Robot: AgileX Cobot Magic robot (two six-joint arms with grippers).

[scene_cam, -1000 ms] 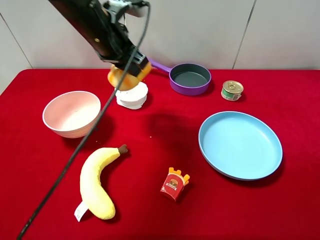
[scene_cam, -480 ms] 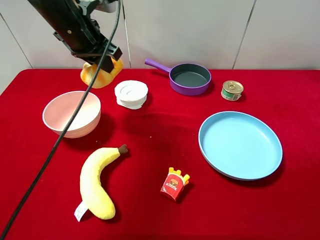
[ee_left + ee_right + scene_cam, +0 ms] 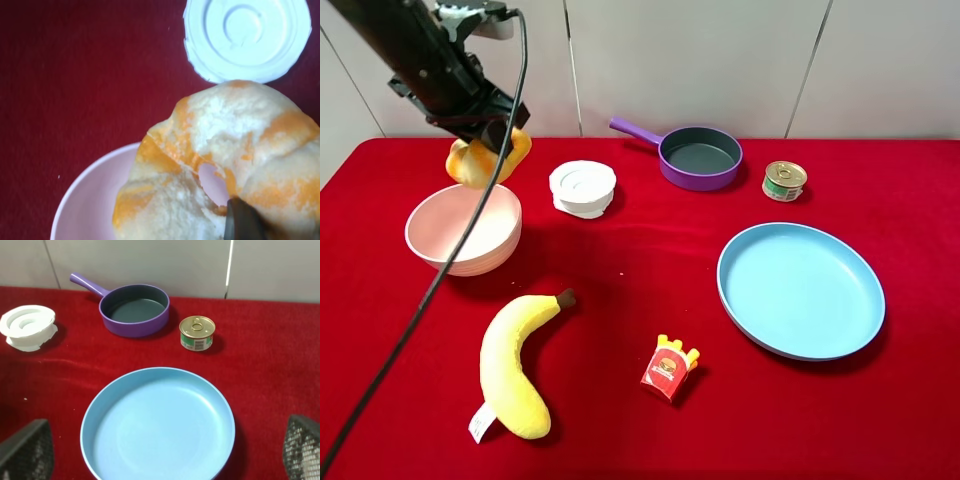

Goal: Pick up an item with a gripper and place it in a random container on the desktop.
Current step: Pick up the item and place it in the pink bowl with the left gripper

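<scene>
Robot lab test bench, red-clothed table [image 3: 640, 270], bare panelled wall [image 3: 720, 60], toy bread roll [image 3: 472, 165], plush banana [image 3: 512, 365]

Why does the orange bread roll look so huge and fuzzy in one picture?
Left wrist view: the golden-orange toy bread roll sits right by the lens, so it fills the frame and looks soft. Exterior high view: the same roll is far off, small and sharp. Right wrist view: the shallow blue plate is crisp.
</scene>
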